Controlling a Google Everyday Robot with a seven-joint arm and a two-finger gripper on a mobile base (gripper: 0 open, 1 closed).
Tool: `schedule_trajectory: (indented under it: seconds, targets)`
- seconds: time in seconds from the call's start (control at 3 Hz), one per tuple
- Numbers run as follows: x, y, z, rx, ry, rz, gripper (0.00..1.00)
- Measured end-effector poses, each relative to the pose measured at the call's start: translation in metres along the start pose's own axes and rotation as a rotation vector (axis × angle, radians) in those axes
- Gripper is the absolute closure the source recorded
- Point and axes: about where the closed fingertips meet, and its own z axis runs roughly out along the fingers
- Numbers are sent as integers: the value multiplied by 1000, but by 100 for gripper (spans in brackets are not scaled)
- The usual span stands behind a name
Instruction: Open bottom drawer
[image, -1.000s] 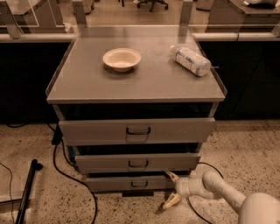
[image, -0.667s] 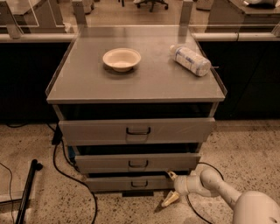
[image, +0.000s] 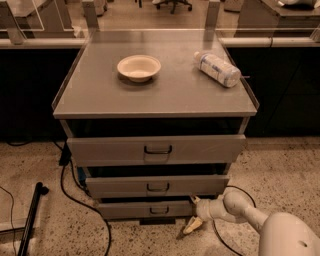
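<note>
Bottom drawer (image: 135, 210) lowest in cabinet, just above floor, small dark handle (image: 159, 210) at centre of front. Gripper (image: 193, 214) low at drawer's right end, fingers spread apart, holding nothing; upper finger by front's top right corner, contact unclear, lower finger angled to floor. Middle drawer (image: 157, 186) and top drawer (image: 157, 148) above. On counter (image: 170, 97): cream bowl (image: 139, 67), bottle (image: 216, 69) lying on side. Black cable (image: 67, 192) on floor at left.

The one camera looks steeply down at the cabinet (image: 165, 97) front from nearby, gripper (image: 192, 213) lower right.
</note>
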Motion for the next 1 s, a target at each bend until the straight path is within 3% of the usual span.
schedule_trajectory:
  seconds: [0.67,1.0]
  targets:
    - [38,-8,12,28,100,21,0]
    - [37,-9,10,29,103,23,16]
